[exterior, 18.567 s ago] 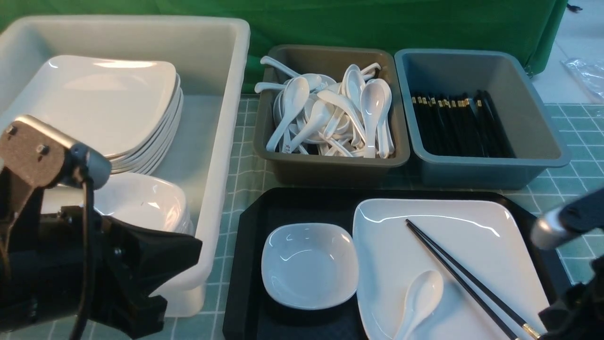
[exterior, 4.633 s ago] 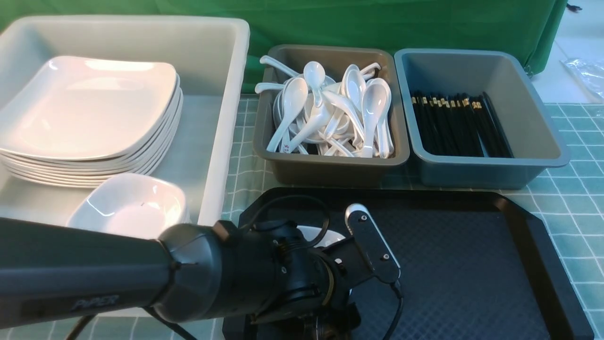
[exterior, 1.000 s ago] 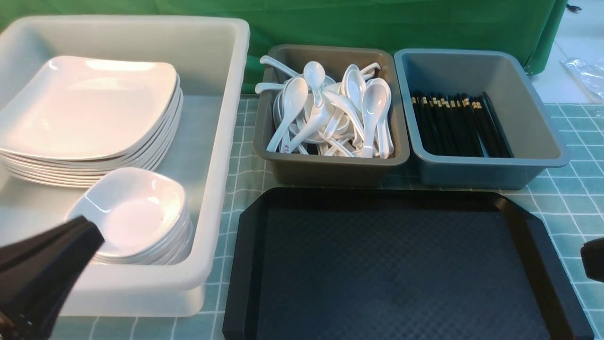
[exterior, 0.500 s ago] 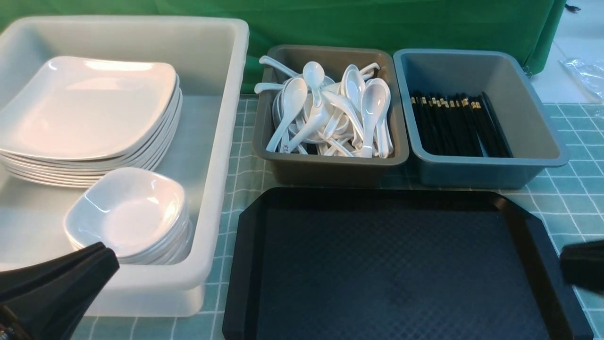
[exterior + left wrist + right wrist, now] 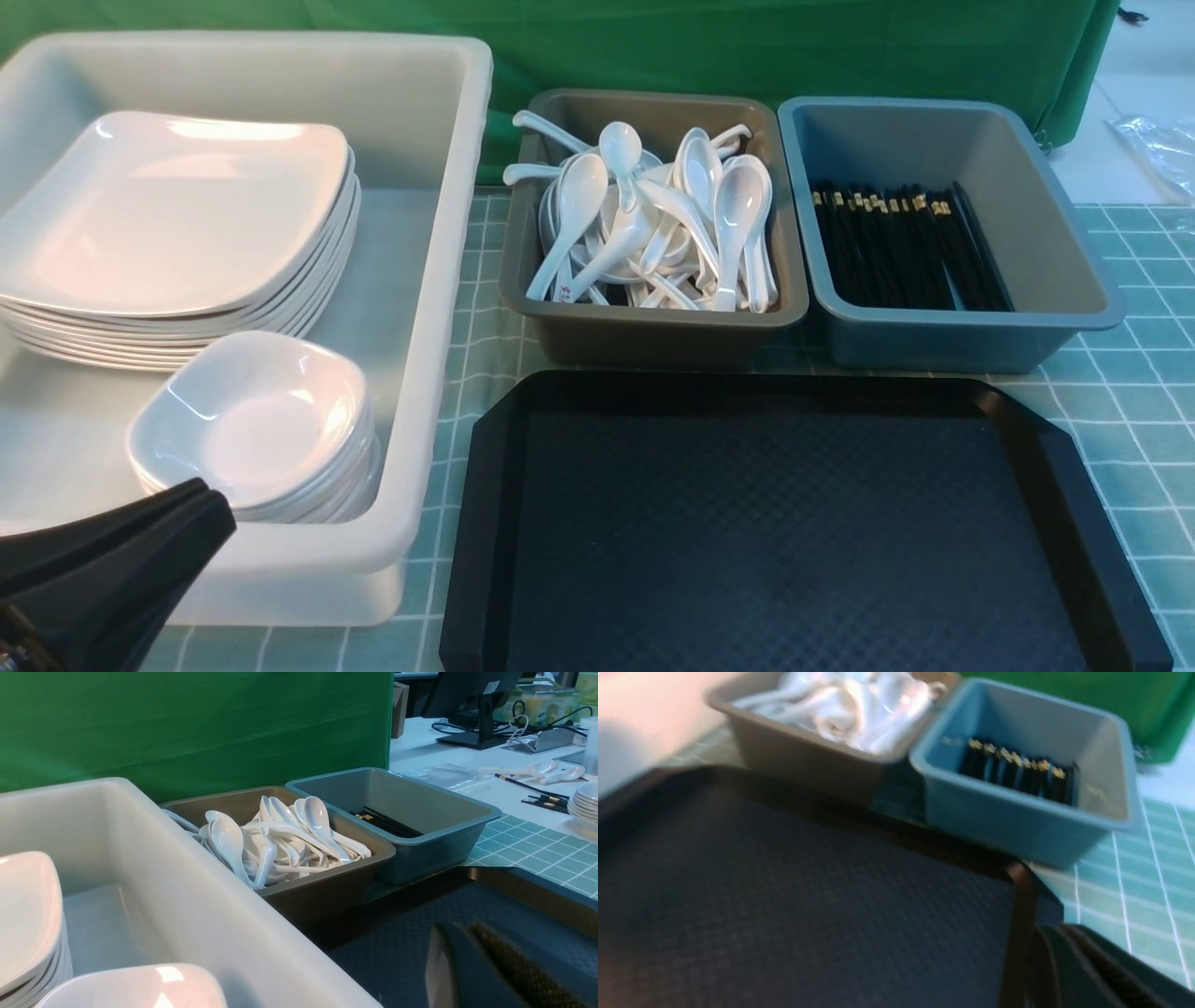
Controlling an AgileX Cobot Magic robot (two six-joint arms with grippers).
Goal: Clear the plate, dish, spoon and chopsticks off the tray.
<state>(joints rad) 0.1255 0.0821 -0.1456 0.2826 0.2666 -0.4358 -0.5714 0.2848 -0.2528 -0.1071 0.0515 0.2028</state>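
Note:
The black tray (image 5: 485,523) lies bare at the front centre, with nothing on it. The plate (image 5: 173,210) tops a stack of plates in the white tub (image 5: 439,308). The dish (image 5: 252,425) tops a stack of dishes in front of it. The spoon (image 5: 621,154) lies on the spoon pile in the brown bin. The chopsticks (image 5: 910,247) lie among several black pairs in the blue-grey bin. My left gripper (image 5: 210,504) is shut and empty at the front left, by the tub's near wall; in the left wrist view (image 5: 455,928) it shows against the tray. My right gripper (image 5: 1048,933) is shut and empty at the tray's right rim, outside the front view.
The brown bin (image 5: 653,331) and the blue-grey bin (image 5: 943,341) stand side by side behind the tray. A green curtain (image 5: 747,47) closes the back. Teal checked cloth (image 5: 1139,411) covers the table. More tableware lies on a far white table (image 5: 537,772).
My right gripper has withdrawn out of the front view at the right edge. My left gripper shifted slightly right and down a second ago and has since stayed still.

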